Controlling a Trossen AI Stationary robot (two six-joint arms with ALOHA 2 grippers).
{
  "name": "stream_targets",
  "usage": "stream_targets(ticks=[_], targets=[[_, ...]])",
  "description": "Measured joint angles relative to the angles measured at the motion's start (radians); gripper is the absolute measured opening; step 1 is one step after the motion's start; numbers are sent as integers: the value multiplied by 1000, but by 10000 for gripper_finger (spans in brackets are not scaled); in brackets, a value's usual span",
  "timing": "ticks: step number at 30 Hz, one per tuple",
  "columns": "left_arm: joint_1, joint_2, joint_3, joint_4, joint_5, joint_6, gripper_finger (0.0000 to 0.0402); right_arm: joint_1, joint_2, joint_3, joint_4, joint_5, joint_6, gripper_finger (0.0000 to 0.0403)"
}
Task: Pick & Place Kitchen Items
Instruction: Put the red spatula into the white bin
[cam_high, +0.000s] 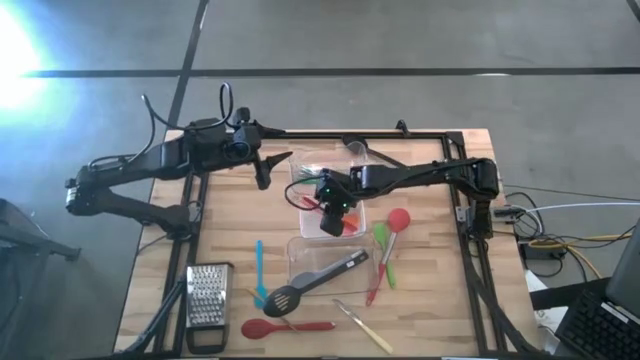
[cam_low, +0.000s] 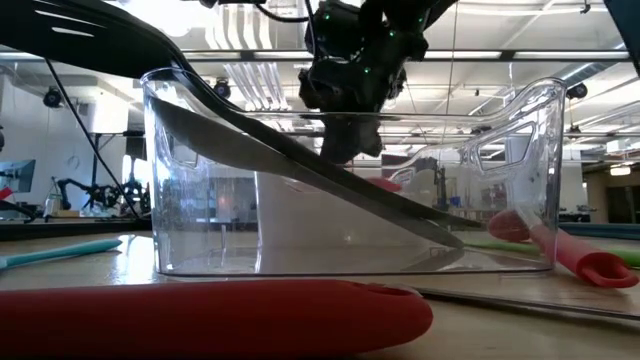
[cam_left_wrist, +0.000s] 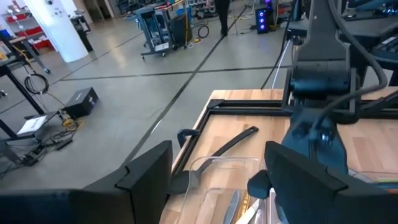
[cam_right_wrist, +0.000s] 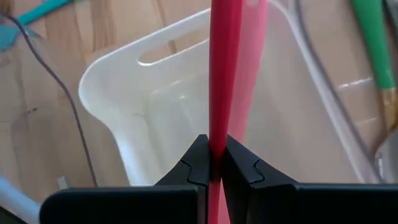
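My right gripper hangs over the middle white tub, shut on a slim red utensil that lies roughly level across the tub. My left gripper waits open above the table's far left, beside the far tub, with nothing between its fingers. A black slotted spoon leans with its handle on the near tub's rim. On the table lie a teal tool, a red spoon, a green spatula, another red spoon and a wood-handled tool. My right gripper pinches the red utensil's thin handle between its two fingers. The fingers slant steeply down from above and the handle runs crosswise between their tips. The utensil runs on beyond the fingertips across the middle tub; whether its far end touches the tub floor I cannot tell.
A steel box grater lies at the near left corner. A black ladle lies by the far edge. A black frame borders the table. Cables lie off the right edge.
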Motion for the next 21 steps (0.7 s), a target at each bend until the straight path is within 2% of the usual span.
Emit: stream_targets(ticks=[4, 12, 21], targets=[[0, 0, 0, 0, 0, 0, 259, -2, 37, 0, 7, -37, -1, 11], [0, 0, 0, 0, 2, 0, 259, -2, 96, 19, 6, -39, -2, 17], [0, 0, 0, 0, 2, 0, 259, -2, 46, 21, 22, -39, -11, 92]])
